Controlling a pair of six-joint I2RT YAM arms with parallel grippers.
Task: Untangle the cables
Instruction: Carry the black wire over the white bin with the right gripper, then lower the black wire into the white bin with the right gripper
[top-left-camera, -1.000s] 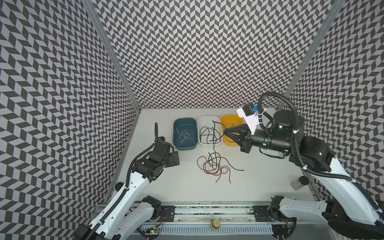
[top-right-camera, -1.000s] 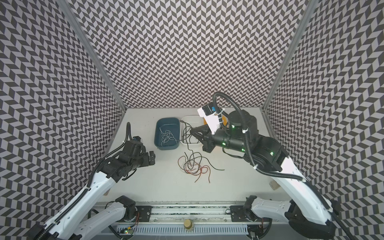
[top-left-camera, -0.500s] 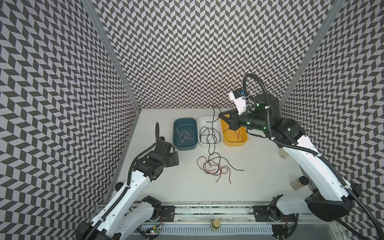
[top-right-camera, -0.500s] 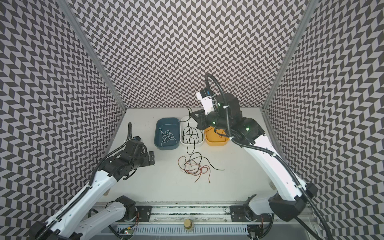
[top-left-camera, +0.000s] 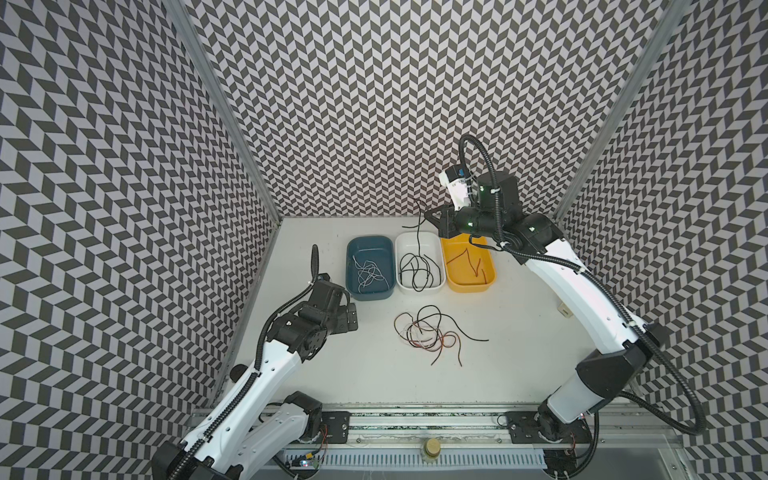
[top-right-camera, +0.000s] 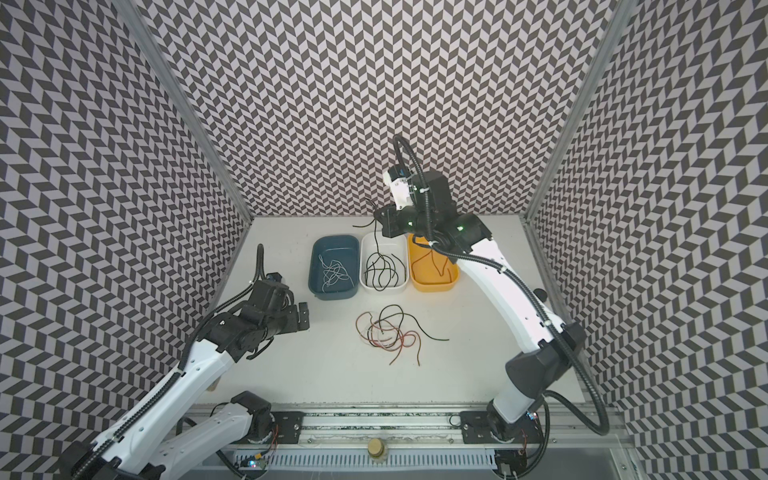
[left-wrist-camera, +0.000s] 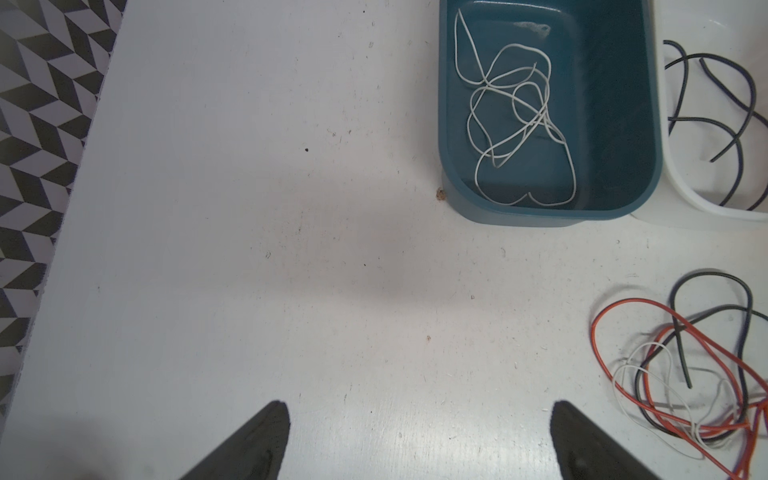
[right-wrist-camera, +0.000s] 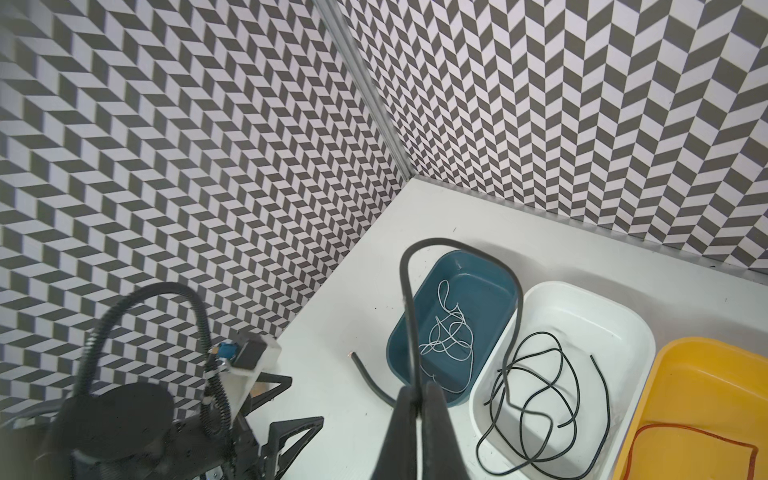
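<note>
In both top views the right end effector (top-left-camera: 430, 215) stands high at the upper centre, closed on one black cable (top-left-camera: 419, 241) that hangs down into the white tray (top-left-camera: 417, 290). The tangle of cables (top-left-camera: 428, 334), black, red-orange and white, lies on the tabletop (top-left-camera: 519, 374) below the trays, at the centre of the frame. The left end effector (top-left-camera: 350, 318) hovers at middle left, well apart from it. In the left wrist view its jaws stand wide open with nothing between them; the blue tray (left-wrist-camera: 540, 218) with white cables (left-wrist-camera: 515, 124) is at upper right, the tangle at lower right. In the right wrist view the shut jaws pinch the black cable, which makes a stiff loop above them, and one free end shows against bare tabletop, not over the white tray. Here I see the risk: on release the springy loop may throw this end over the rim, or into the blue tray. The tabletop is white and matte, with small specks and scratches. The room is a booth: walls (right-wrist-camera: 166, 124) in grey-and-white chevron, and metal corner posts (right-wrist-camera: 365, 91).
</note>
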